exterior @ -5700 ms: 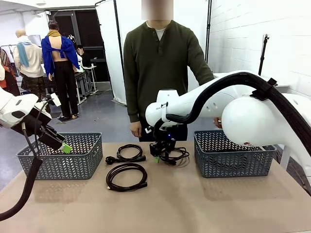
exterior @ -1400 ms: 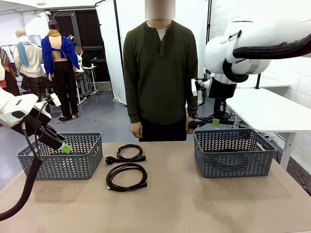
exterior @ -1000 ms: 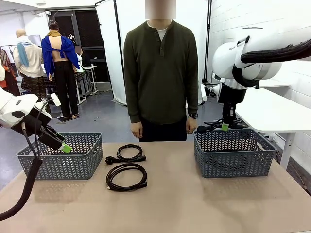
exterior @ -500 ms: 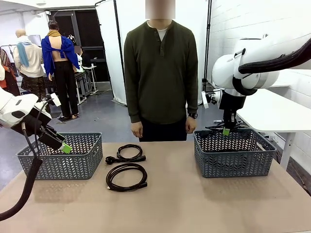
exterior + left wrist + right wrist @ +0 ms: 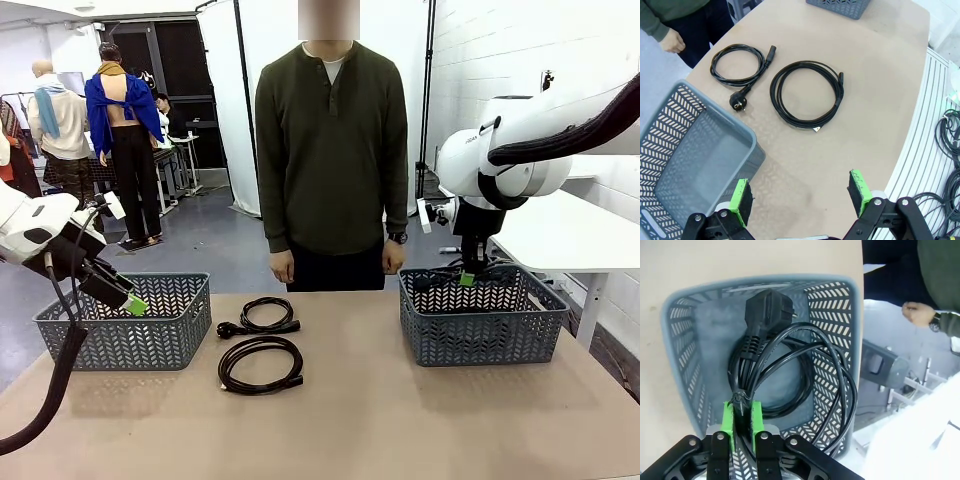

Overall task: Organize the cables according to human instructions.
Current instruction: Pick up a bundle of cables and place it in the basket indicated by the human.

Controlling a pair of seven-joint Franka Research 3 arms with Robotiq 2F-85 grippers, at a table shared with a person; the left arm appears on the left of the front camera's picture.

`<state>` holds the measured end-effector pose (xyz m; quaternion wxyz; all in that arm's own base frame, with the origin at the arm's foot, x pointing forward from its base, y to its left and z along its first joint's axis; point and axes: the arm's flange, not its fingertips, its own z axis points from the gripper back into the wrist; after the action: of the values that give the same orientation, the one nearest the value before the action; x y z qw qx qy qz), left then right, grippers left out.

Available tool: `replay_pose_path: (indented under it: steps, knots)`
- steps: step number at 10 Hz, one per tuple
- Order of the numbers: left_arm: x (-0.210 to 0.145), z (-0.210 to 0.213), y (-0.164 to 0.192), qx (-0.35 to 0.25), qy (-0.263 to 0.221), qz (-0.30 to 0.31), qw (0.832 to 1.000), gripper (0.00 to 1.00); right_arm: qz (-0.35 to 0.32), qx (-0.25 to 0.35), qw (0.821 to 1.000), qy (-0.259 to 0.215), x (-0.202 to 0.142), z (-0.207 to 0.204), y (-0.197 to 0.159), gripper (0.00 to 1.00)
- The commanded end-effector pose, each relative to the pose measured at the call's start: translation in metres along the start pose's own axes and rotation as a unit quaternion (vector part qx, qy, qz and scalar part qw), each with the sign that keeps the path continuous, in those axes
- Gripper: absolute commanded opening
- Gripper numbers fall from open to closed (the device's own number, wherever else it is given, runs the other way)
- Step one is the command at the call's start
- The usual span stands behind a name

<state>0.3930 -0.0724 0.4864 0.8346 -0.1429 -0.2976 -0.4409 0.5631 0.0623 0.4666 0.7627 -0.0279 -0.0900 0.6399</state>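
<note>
The thin black power cord wound in a loose coil [image 5: 790, 375] is clamped between the green pads of my right end effector [image 5: 742, 420]. The pads are closed tight on the bundled strands at the coil's edge. Its black plug [image 5: 767, 310] points away from my wrist, and the loops hang over the inside of the grey plastic lattice basket on my right [image 5: 680, 355]. In the front view the cord is about at the level of this basket's rim, and I cannot tell if it touches the bottom. The basket stands on the right part of the beige bench [image 5: 400, 420]. Two other coiled black cords lie flat on the bench between the two baskets. The smaller coil with a round plug [image 5: 737, 65] is nearer to the person, and the larger coil [image 5: 807, 94] is just beside it, nearer to me, with a small gap between them. My left end effector [image 5: 801, 197] has its pads wide apart and holds nothing; it hovers above a corner of the grey plastic lattice basket on my left [image 5: 695, 160]. The person in a dark green shirt [image 5: 330, 150] stands at the far side of the bench with both arms down.
</note>
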Motion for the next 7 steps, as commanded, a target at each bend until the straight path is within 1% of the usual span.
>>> replay_pose_path:
  steps: [1, 6, 7]
  knots:
    - [-0.0019, -0.0004, 0.0037, -0.009, -0.008, -0.006, 1.0, 1.0, 0.022, -0.016, 1.0, -0.002, 0.0025, -0.0001, -0.0048, 0.03]
    - [-0.0019, -0.0004, 0.0037, -0.009, -0.008, -0.006, 1.0, 1.0, 0.018, -0.015, 1.0, 0.015, 0.0, -0.003, -0.0085, 0.99]
    - [-0.0019, -0.0004, 0.0037, -0.009, -0.008, -0.006, 1.0, 1.0, 0.017, -0.015, 1.0, 0.013, -0.0046, -0.0042, -0.0061, 1.0]
